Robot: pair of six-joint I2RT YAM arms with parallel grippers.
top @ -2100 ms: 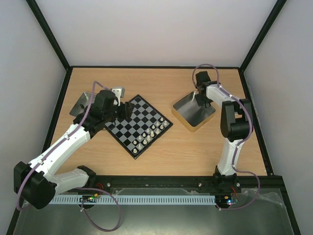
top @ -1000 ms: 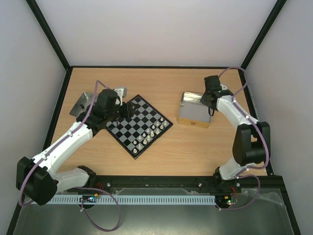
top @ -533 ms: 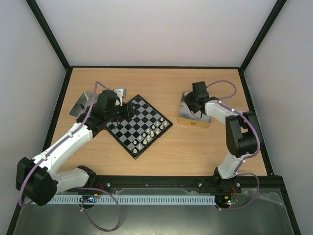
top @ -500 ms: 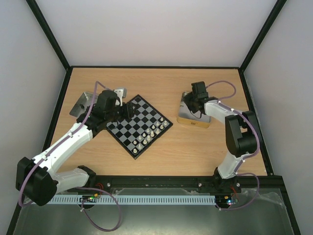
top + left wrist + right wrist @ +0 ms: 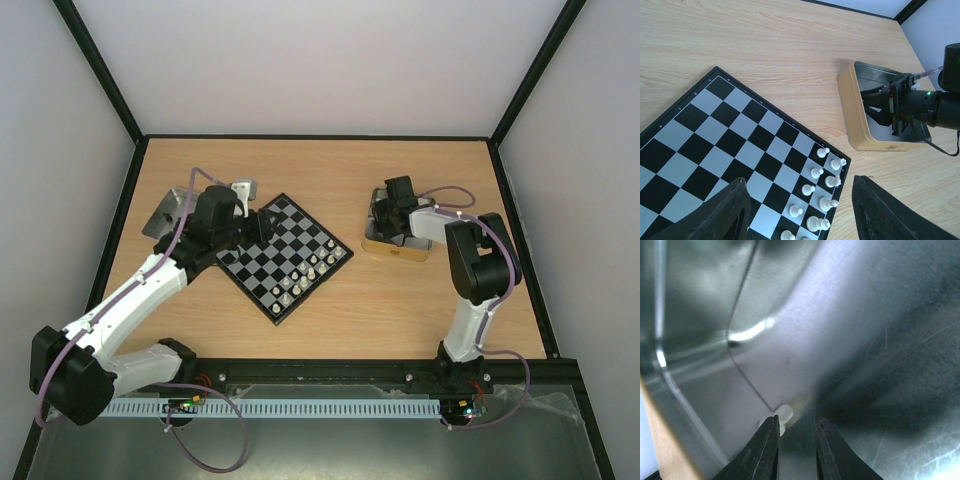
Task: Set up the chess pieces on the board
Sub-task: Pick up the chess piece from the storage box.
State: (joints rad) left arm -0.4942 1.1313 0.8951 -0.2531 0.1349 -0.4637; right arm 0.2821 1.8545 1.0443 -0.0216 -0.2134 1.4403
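I see the board (image 5: 715, 145) lying flat on the wooden counter (image 5: 330, 170), turned so that one corner points at me. The white chess pieces (image 5: 822, 172) on it stand in two short rows along the edge nearest the gold-sided tray (image 5: 852, 117). The other squares I can see are bare.

My left end effector (image 5: 800, 187) hangs over the board. Its two black fingers (image 5: 735, 210) are spread wide apart, and it holds nothing. From above, it sits over the far left side of the board, close to the second metal tray (image 5: 168, 212) on the left of the counter.

My right end effector (image 5: 796, 420) is down inside the gold-sided tray, which sits to the right of the board and a little apart from it. Its fingers (image 5: 762, 450) are close together with a thin gap between them, and I see nothing in that gap. One small white piece (image 5: 782, 415) lies on the shiny tray floor, close to a corner of the tray. It is right at the tip of the left-hand finger in the wrist view, not between the two. I cannot tell if the finger is touching it, and I cannot tell what kind of piece it is.
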